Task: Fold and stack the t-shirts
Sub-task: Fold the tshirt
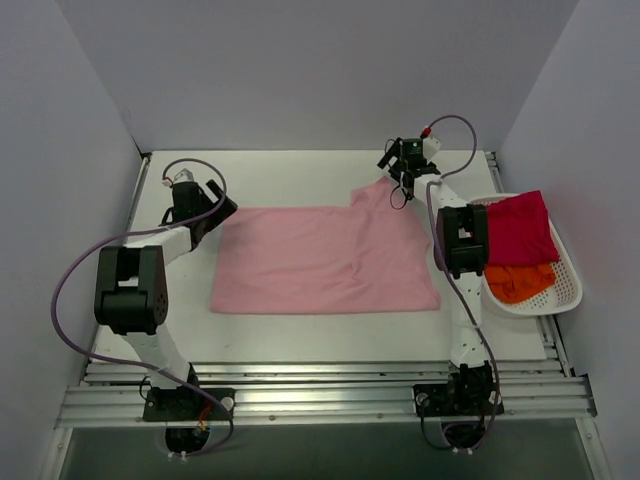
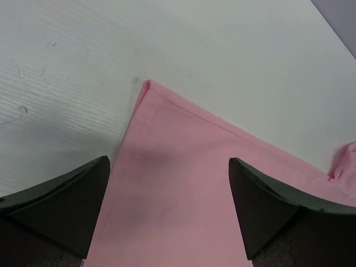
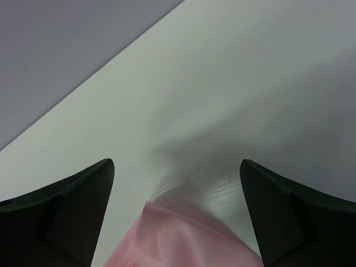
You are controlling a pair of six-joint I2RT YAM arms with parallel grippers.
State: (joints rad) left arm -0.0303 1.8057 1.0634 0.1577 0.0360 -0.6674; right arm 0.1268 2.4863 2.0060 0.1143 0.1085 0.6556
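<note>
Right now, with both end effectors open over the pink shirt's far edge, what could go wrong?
1. The left end effector straddles the pink shirt's edge short of the corner. Grasping here could leave the corner drooping and skew the fold.
2. The right end effector has only the sleeve tip inside its open jaws. A shallow grip could slip on lifting.

Left tool [image 2: 169,208] and right tool [image 3: 177,214] both far forward and low, jaws spread wide on each.
</note>
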